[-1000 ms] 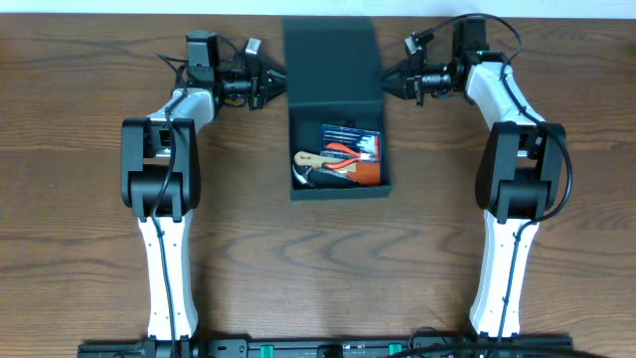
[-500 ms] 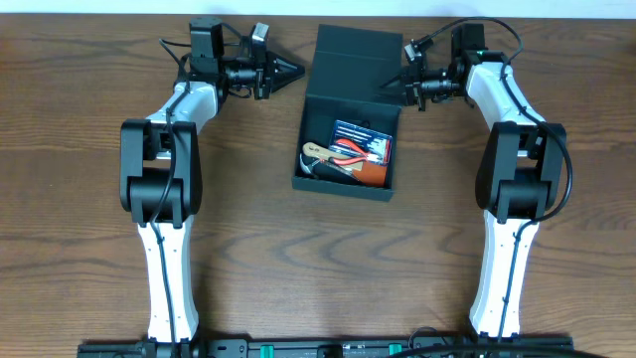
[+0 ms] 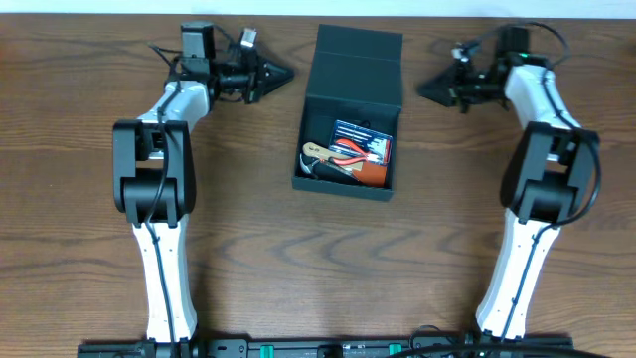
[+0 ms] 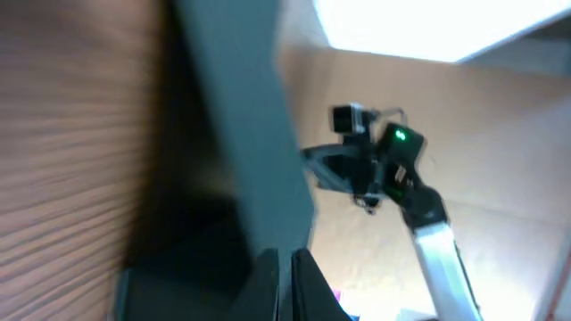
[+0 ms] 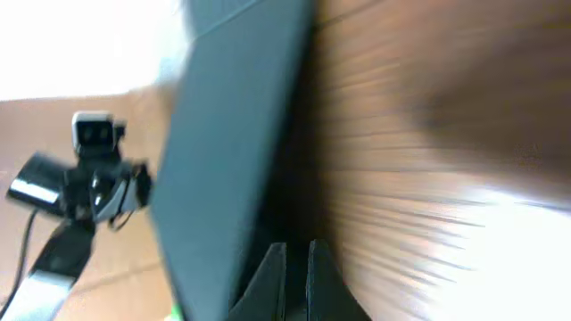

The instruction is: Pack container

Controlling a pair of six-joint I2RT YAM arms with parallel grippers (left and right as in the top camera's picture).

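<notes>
Overhead plus two wrist views
Overhead looks straight down at the table [image 3: 248,249]; wrist cameras (both blurred) face the container [image 3: 358,65] closely from opposite sides.

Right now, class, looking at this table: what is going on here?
Two robot arms are packing a dark container, which sits in the middle of the table with its lid open. Inside lie red-handled pliers, a blue bit case and a wood-handled tool. The left claw and right claw are shut and empty, one either side of the lid, neither touching it.
</notes>
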